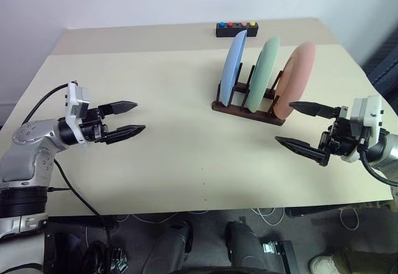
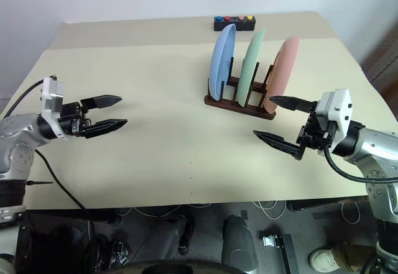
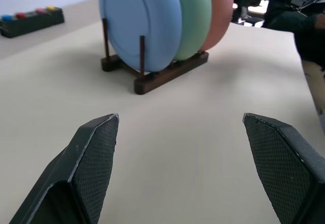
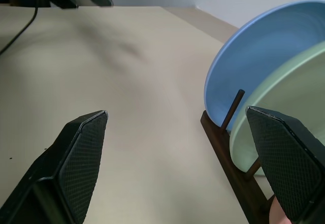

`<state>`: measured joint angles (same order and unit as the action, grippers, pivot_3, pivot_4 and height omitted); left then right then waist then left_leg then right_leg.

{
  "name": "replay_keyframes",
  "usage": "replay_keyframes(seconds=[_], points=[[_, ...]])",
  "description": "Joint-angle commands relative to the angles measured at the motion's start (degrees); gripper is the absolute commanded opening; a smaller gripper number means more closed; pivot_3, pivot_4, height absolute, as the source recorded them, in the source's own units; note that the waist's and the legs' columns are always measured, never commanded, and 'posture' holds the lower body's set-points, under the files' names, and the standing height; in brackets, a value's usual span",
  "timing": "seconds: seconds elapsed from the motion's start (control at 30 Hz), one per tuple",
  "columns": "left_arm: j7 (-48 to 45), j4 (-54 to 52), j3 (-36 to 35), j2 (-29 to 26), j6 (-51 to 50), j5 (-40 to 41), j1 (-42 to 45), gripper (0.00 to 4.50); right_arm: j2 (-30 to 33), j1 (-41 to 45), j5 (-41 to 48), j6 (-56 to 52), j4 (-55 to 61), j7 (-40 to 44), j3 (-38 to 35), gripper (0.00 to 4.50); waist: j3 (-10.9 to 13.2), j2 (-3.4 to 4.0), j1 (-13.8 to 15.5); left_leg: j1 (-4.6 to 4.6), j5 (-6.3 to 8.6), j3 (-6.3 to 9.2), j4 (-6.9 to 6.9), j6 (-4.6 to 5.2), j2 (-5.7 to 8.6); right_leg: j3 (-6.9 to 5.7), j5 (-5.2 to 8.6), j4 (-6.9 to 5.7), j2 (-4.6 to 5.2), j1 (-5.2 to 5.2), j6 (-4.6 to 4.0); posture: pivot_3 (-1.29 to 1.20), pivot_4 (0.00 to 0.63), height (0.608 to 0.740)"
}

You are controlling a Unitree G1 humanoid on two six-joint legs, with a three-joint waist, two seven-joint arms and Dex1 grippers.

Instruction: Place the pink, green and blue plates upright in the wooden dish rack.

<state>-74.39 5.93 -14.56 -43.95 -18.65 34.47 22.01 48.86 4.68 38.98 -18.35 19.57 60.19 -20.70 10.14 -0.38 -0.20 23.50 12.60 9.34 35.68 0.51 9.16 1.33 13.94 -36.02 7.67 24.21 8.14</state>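
Both sets of jaws stand spread wide with nothing between them. My left gripper (image 1: pixel 129 118) hangs over the bare beige table (image 1: pixel 180 162), well to the left of the wooden dish rack (image 1: pixel 249 109), its two black fingers pointing roughly toward the rack and touching nothing that I can see. My right gripper (image 1: pixel 297 125) sits just beside the rack's right end, equally open; its upper finger lies close to the lower edge of the pink plate (image 1: pixel 295 78), though I cannot tell from the head views whether it touches.

All three plates stand upright in the rack between the pegs: the blue plate (image 1: pixel 234 68) at the rack's left end, the green plate (image 1: pixel 262 70) in the middle, the pink one at the right end. Each leans slightly. Beyond the rack, near the table's far edge, I see a small black box with coloured buttons (image 1: pixel 237 28).
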Motion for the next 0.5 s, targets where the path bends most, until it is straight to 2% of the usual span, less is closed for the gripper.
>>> replay_keyframes(seconds=[0.03,0.33,0.5], points=[[1.30,-0.55,-0.99,-0.22,1.03,-0.39,-0.73,4.04,-0.58,-0.45,-0.54,1.13,2.28,-0.80,-0.76,4.46,0.00,0.00,0.20,0.00,0.00,0.00,0.00,0.00,0.00,0.00,0.00,0.00,0.00,0.00,0.00,0.00,0.150,0.740],[0.79,-0.43,0.15,0.95,1.92,0.22,0.85,4.04,-0.50,-2.29,-3.12,4.19,2.17,-0.48,-2.06,4.46,0.00,0.00,0.91,0.00,0.00,-0.02,0.00,0.00,0.00,0.01,0.00,0.00,0.00,0.02,0.00,0.00,0.150,0.740],[1.27,-0.73,0.53,0.97,2.55,-0.65,1.64,4.04,-2.04,-1.73,-5.15,6.80,1.24,-1.34,-0.18,4.46,0.00,0.00,0.81,0.00,0.00,-0.02,0.01,0.00,0.00,0.01,-0.01,0.00,-0.01,0.01,0.00,0.00,0.150,0.740]])
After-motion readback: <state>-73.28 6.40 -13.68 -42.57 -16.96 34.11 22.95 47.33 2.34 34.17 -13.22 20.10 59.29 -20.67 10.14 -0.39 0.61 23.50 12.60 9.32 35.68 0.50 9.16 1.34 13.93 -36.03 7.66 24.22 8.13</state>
